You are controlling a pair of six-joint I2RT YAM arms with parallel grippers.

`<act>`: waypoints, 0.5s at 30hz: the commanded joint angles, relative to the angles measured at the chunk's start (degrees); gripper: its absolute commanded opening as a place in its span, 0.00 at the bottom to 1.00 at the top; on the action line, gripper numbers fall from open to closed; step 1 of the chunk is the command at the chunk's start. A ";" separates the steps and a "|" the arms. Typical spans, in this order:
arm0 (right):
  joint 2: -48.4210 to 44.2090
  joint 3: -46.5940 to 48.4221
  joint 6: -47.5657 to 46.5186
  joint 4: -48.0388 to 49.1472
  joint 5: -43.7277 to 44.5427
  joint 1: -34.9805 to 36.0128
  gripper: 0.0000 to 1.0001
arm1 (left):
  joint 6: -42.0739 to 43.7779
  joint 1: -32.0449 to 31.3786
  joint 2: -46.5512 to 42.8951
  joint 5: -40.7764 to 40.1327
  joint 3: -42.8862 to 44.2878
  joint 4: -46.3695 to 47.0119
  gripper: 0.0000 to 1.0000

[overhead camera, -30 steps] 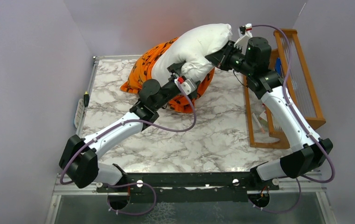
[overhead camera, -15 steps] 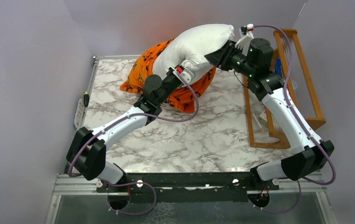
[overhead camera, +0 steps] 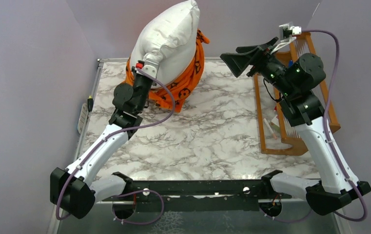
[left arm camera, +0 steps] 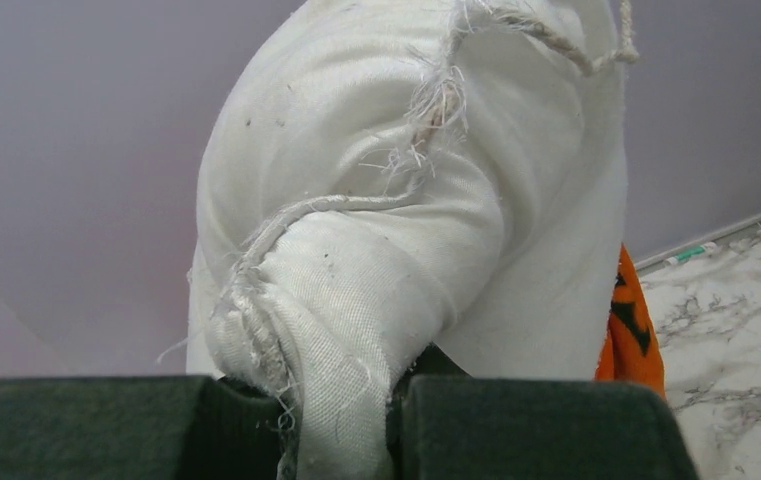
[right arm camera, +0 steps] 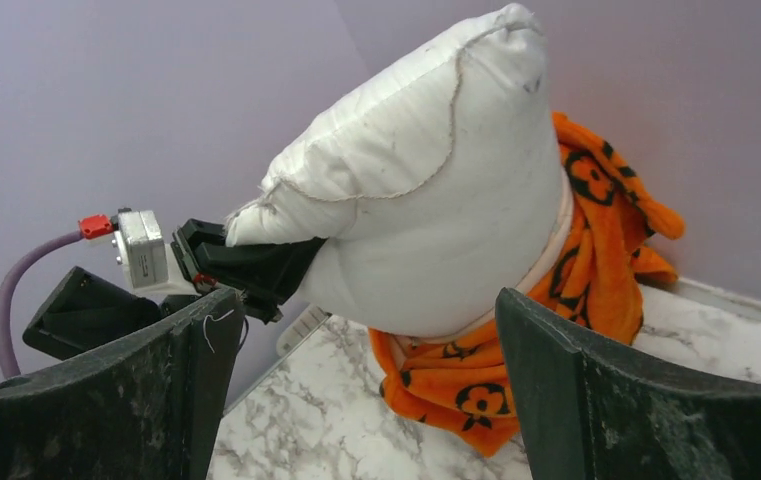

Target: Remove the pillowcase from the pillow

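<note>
Okay, mid-strip: your left pincer (left arm camera: 341,425) pinches a low corner of the pillow (overhead camera: 168,39), holding it upright, with the pillowcase (overhead camera: 183,85) bunched round the pillow's lower half. Your right pincer (overhead camera: 230,53) gapes wide, well apart from the pillow. Likely next, grab that orange cloth and pull it down.

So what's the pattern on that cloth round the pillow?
The pillowcase is bright orange with black flower and monogram motifs, clearest in the right wrist view.
</note>
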 commanded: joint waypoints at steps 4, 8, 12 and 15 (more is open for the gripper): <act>-1.53 -5.31 -3.21 4.27 5.11 -0.68 1.00 | -2.65 1.79 -5.43 -10.54 -0.11 -2.07 0.00; 2.62 -12.41 2.71 13.33 -4.88 -4.74 1.00 | -3.51 2.36 -7.52 -11.68 2.82 -6.75 0.00; 6.37 -22.13 3.61 30.74 -15.65 -5.80 0.98 | -4.19 2.52 -8.67 -15.24 6.73 -12.89 0.00; 9.61 -24.40 2.39 35.12 -18.97 -4.81 0.95 | -4.71 3.59 -8.31 -16.84 9.97 -17.83 0.00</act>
